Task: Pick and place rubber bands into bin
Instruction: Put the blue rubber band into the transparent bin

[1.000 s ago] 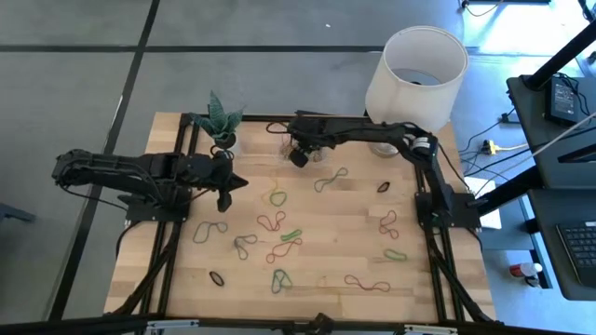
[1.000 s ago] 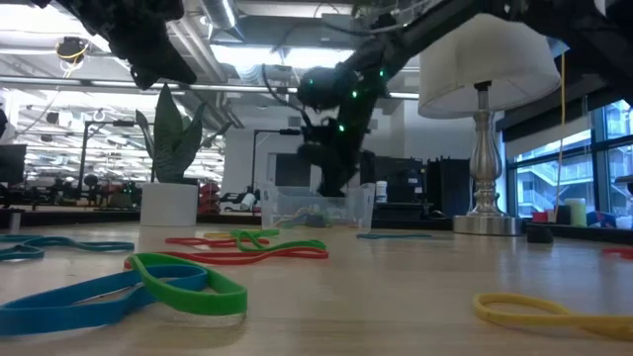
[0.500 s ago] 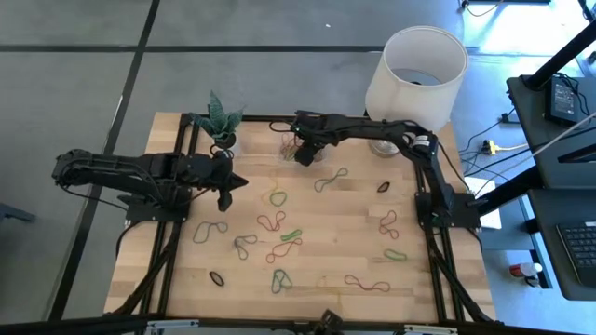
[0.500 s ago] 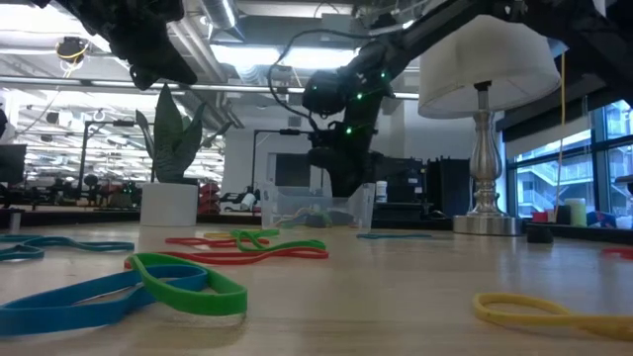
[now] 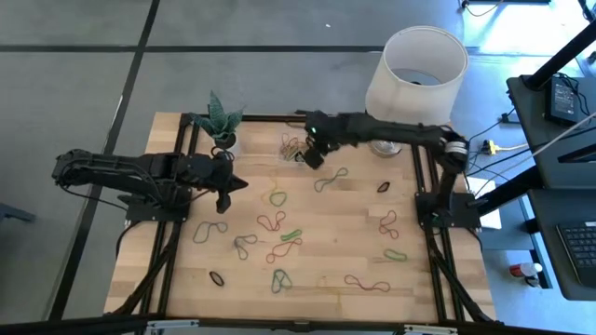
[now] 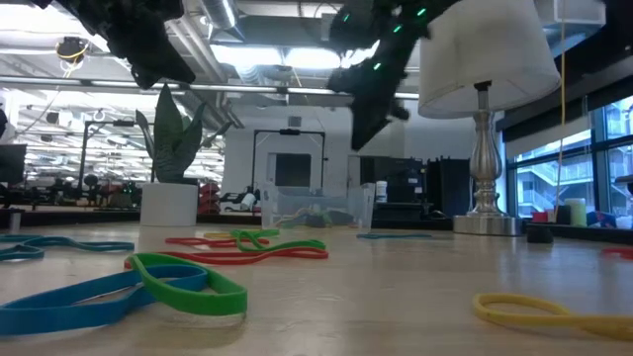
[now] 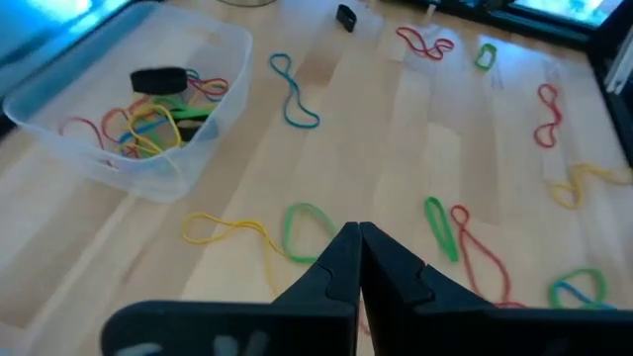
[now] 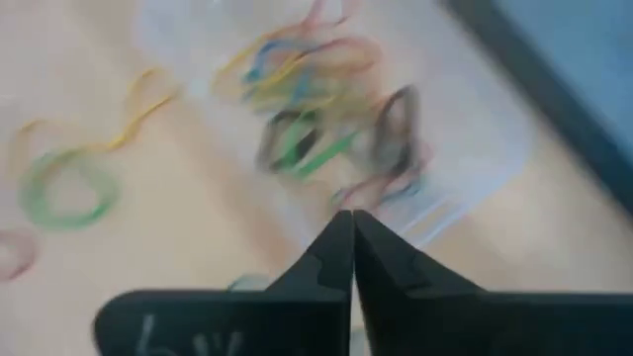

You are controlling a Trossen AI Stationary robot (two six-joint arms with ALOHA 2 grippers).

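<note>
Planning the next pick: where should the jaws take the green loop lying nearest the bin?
Probably from straight above, pinching one side of the green loop: it lies flat and open on the table, so closing across a single strand looks easiest.

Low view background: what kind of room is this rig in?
Probably an open lab or workshop floor, not a home. Behind the wooden table run exposed ceiling ducts and strip lights, with metal frames and more benches farther back. The lamp and plant pot look like staged props.
</note>
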